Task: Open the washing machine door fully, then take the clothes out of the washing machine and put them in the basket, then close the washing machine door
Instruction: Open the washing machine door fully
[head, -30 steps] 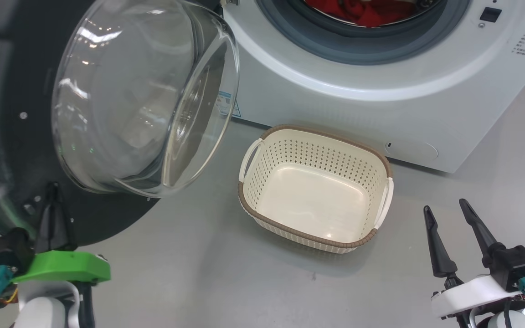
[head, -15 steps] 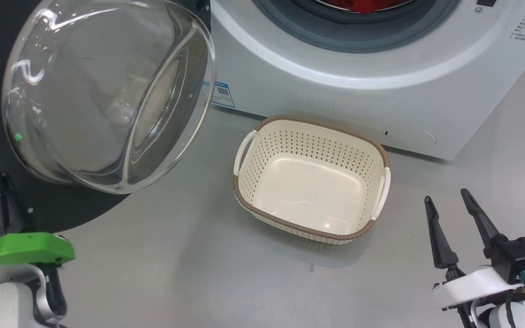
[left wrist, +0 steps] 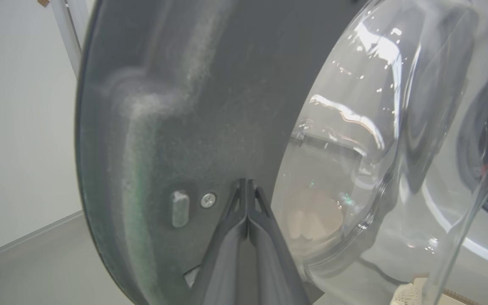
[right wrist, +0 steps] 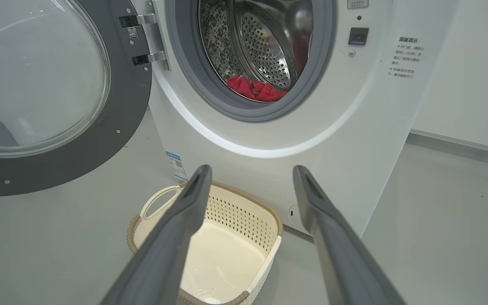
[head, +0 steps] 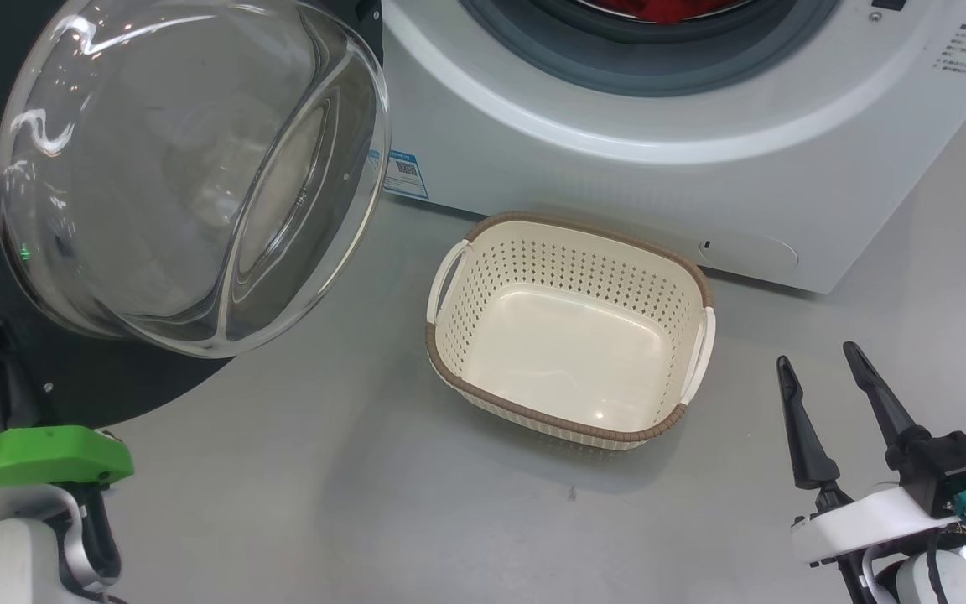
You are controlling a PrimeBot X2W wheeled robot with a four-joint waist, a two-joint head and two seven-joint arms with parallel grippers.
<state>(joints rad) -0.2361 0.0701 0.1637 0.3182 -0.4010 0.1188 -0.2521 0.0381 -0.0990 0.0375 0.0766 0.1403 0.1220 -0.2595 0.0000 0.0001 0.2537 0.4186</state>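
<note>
We have the large round black-rimmed washing machine door with its bulging glass bowl (head: pixel 189 176) swung out to our left. Our left claw (left wrist: pixel 246 183) is closed on nothing, its tips at the door's dark inner face. We cannot tell whether they touch it. A push from there could skid across the smooth face into the glass, or leave the door short of full swing.

The bright red clothes (right wrist: pixel 254 90) lie low in the steel drum of the big white front-loading washing machine (head: pixel 617 184). Our right claw (head: pixel 817 356) hangs spread and empty, well apart from them. As it reaches in, it might catch the grey gasket or pinch only a fold. The fabric would then trail and drop beside the empty cream perforated basket with the brown rim (head: pixel 571 225), on the floor just before the machine.
</note>
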